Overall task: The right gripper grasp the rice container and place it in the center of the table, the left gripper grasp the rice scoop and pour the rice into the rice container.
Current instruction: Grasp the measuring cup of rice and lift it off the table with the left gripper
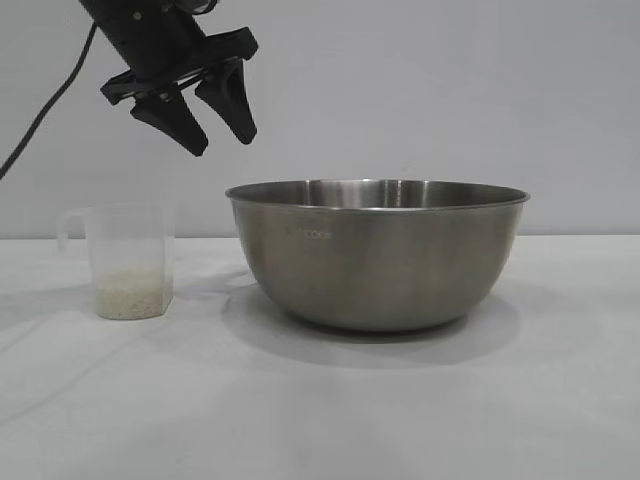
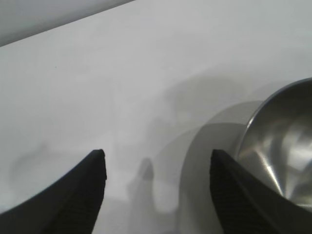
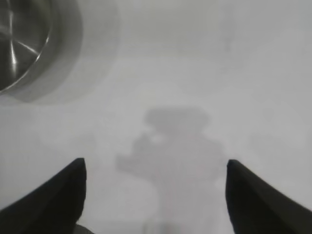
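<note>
1. We see the rice container (image 1: pixel 378 255) standing upright on the table (image 1: pixel 320 410), about at its middle in the exterior view, with nothing gripping it.
2. The rice scoop (image 1: pixel 125 262) stands upright on the table to the container's left in that view, near it but apart, its handle turned away from the container.
3. We find the rice (image 1: pixel 130 295) as a shallow layer in the bottom of the scoop; the bowl's inner bottom is not visible from the exterior view.
4. The left gripper (image 1: pixel 212 118) hangs in the air above the gap between scoop and container, pointing down at a slant; its fingers (image 2: pixel 85 195) stand apart and hold nothing.
5. The right gripper (image 3: pixel 155 195) is over bare table, with the container's rim (image 3: pixel 29 44) off to one side in its wrist view; its fingers are spread wide and empty.
</note>
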